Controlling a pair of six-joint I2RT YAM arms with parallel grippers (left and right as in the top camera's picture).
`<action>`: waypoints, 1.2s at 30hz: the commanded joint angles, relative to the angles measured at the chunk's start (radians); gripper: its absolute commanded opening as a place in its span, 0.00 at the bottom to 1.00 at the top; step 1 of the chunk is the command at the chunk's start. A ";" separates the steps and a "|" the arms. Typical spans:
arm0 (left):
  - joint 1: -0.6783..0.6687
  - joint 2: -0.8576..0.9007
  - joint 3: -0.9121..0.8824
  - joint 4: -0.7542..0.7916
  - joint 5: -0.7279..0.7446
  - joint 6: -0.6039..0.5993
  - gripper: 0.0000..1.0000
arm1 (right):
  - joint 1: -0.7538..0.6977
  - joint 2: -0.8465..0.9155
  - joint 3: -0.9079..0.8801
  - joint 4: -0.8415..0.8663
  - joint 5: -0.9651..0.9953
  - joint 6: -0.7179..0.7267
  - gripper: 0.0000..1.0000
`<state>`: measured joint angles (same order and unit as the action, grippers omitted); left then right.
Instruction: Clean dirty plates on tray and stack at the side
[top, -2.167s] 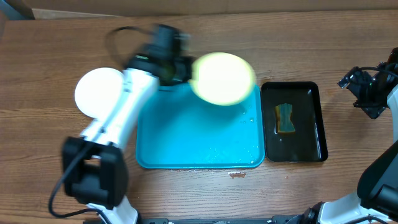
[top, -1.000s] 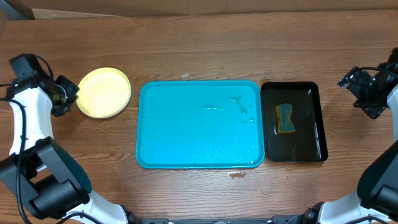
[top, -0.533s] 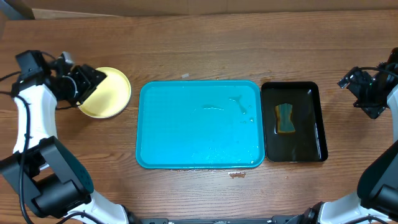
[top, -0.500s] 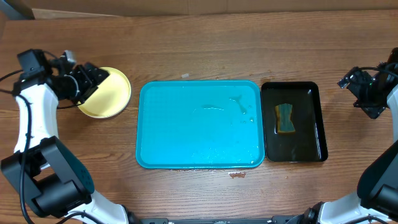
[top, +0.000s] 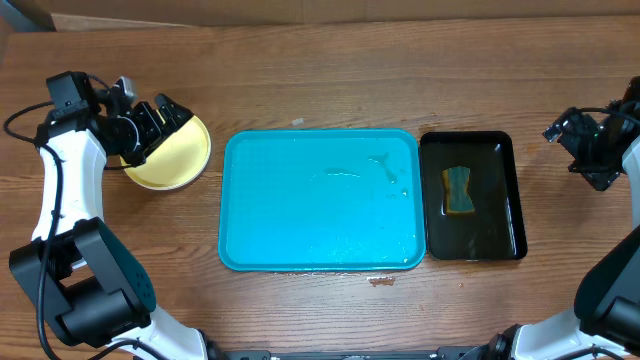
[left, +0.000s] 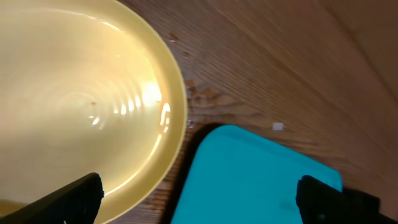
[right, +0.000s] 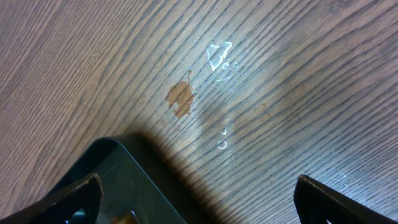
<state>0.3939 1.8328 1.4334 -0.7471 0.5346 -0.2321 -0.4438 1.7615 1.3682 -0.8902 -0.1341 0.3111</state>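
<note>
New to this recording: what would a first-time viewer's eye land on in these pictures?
The large turquoise tray in the middle of the wooden table stands out first, with water glints on it and no plates. Just left of it lies a pale yellow plate, with the left gripper open over its far side. Right of the tray, a narrow black tray holds a sponge.
</note>
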 joint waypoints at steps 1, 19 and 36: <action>-0.002 -0.034 0.023 -0.001 -0.116 0.016 1.00 | -0.002 0.008 0.011 0.005 -0.006 0.003 1.00; -0.002 -0.034 0.023 -0.001 -0.153 0.016 1.00 | 0.175 -0.323 0.011 0.005 -0.005 0.003 1.00; -0.002 -0.034 0.023 0.000 -0.153 0.016 1.00 | 0.688 -1.072 -0.098 0.200 0.054 -0.164 1.00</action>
<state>0.3939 1.8328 1.4334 -0.7475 0.3843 -0.2321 0.2676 0.7715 1.3334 -0.7498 -0.1154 0.2428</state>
